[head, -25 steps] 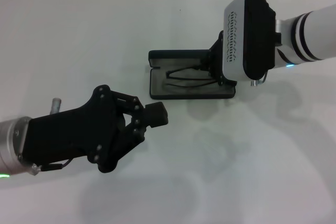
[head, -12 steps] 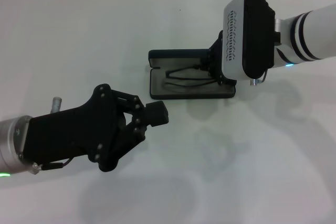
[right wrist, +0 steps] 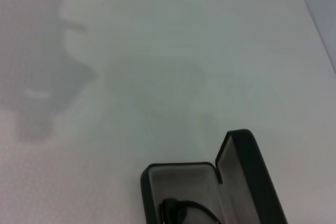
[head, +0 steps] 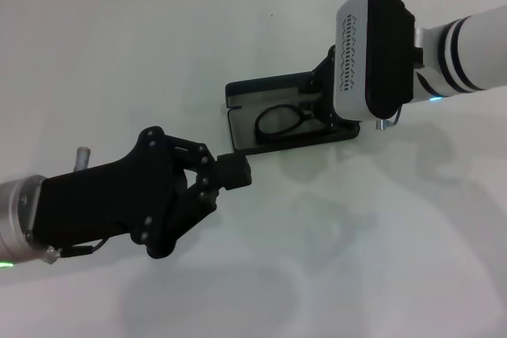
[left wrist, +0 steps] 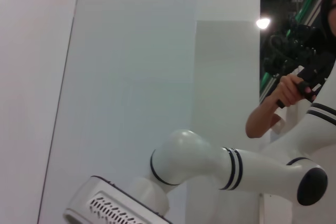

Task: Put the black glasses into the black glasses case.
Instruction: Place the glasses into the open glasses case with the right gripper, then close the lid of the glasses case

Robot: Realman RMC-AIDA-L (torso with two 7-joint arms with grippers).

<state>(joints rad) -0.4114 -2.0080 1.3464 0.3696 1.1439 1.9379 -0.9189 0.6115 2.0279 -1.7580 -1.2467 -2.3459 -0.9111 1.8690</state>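
Glasses (head: 279,120) inside open case (head: 245,138), left gripper (head: 224,173) pinched empty, right gripper's (head: 326,104) grip unclear, no legible lettering.

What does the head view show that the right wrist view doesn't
Only the head view shows both arms: the left gripper high over the table in front of the black glasses case, and the right gripper at the case's right end, mostly hidden behind its wrist housing. It also shows most of the case with a lens of the black glasses inside. Only the right wrist view shows the lid's raised edge from close up, and no arm. Both share the open case, the glasses in it and the white table.
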